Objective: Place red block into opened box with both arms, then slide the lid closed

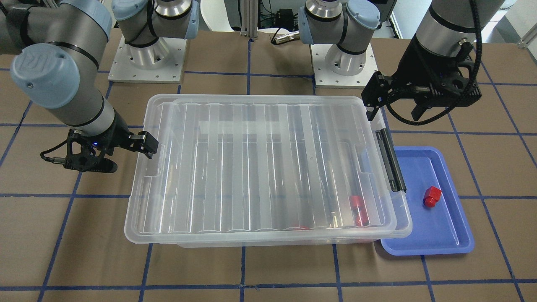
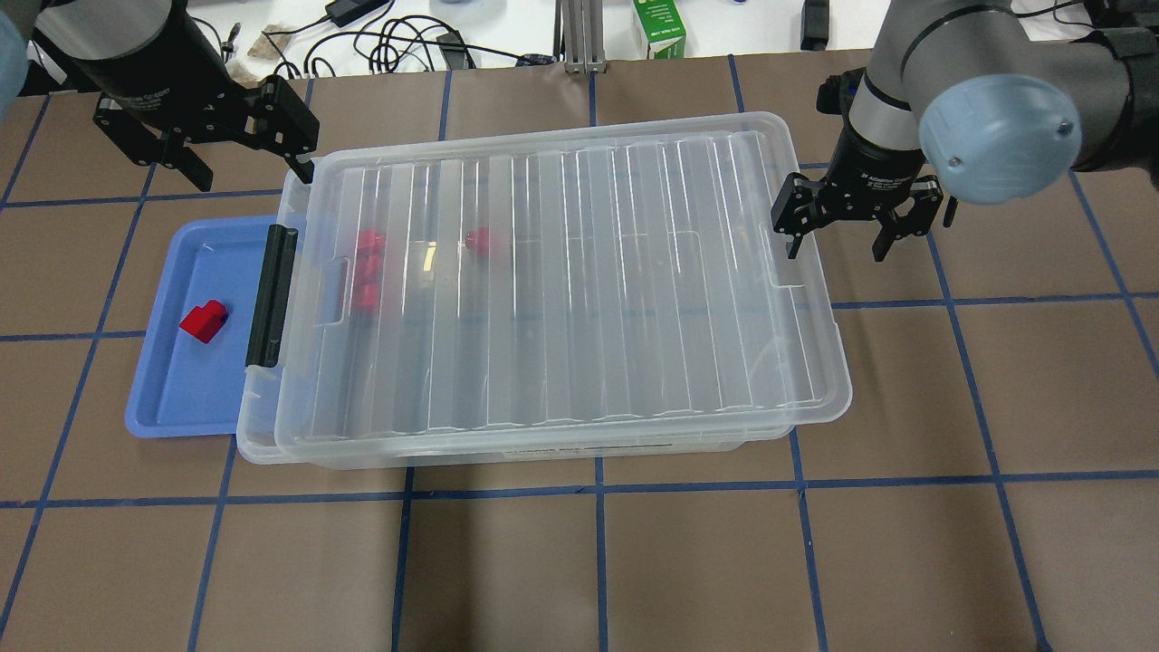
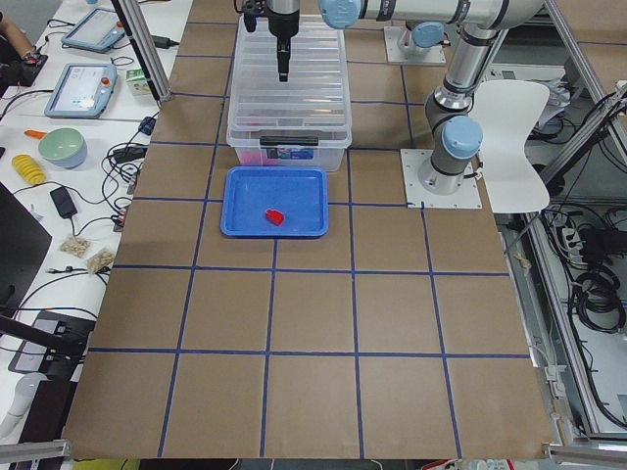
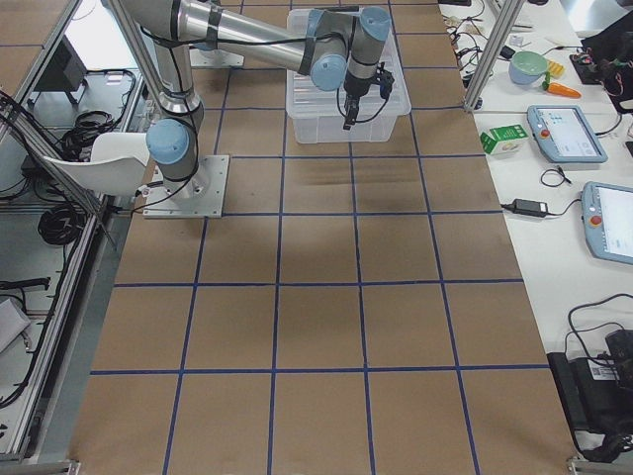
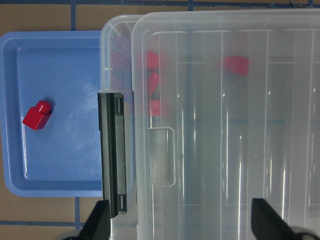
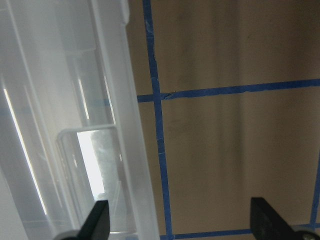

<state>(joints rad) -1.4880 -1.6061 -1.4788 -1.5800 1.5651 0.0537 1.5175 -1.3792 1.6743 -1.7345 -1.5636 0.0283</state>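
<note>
The clear box [image 2: 258,427] stands mid-table with the ribbed lid [image 2: 589,290] lying over nearly all of it, shifted slightly toward my right side. A narrow strip stays uncovered by the black bar [image 2: 272,294]. Several red blocks [image 2: 367,267] show through the lid inside the box. One red block [image 2: 204,320] lies on the blue tray [image 2: 181,389] beside the bar. My left gripper [image 2: 246,167] hovers open above the box's far left corner, empty. My right gripper [image 2: 835,249] is open and empty at the lid's right short end, near its notch [image 6: 95,175].
The blue tray touches the box's left end, partly under its rim. A green carton [image 2: 658,27] and cables lie beyond the table's far edge. The arm bases [image 1: 147,58] stand behind the box. Blue tape lines grid the brown tabletop.
</note>
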